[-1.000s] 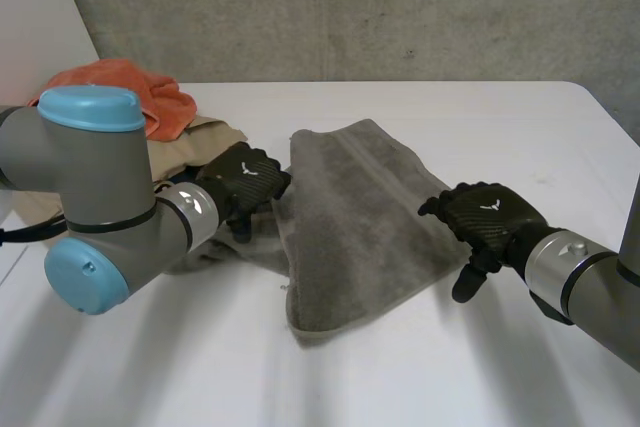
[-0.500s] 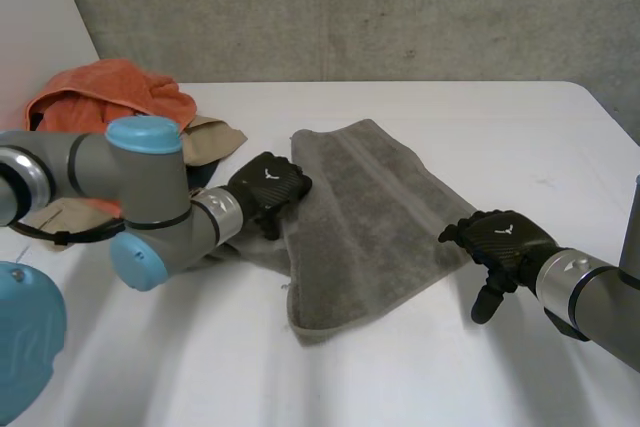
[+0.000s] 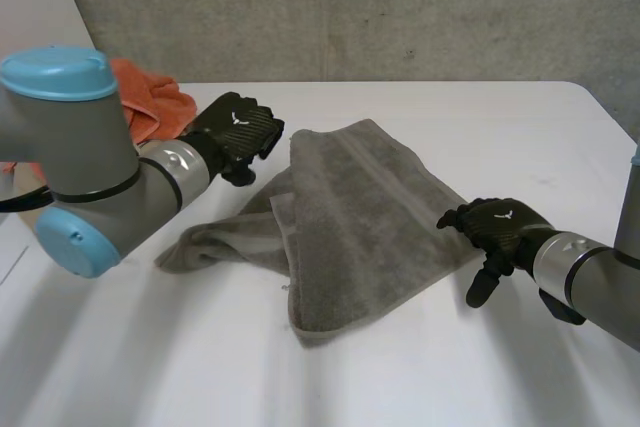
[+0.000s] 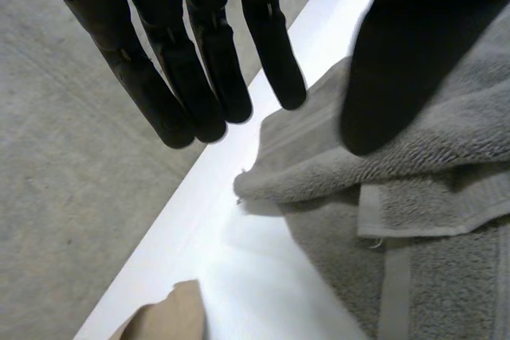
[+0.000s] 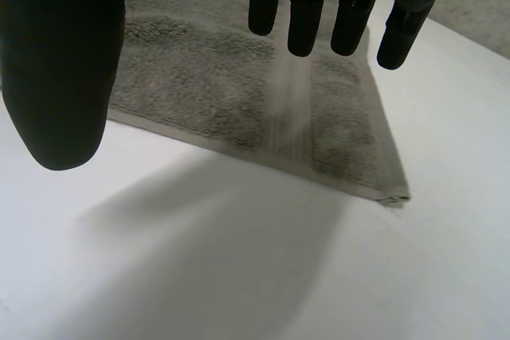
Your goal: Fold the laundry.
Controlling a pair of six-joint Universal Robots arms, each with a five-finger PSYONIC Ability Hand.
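Hovering at ten o'clock of the grey towel (image 3: 350, 212), the left hand (image 3: 238, 133) is held empty, fingers (image 4: 207, 77) straight; the right hand (image 3: 497, 230), at three o'clock, likewise.

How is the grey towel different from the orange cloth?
The grey towel lies spread mostly flat mid-table; the orange cloth is bunched up at the far left. The grey towel is in plain sight; the left arm hides part of the orange cloth. Both lie on the white table.
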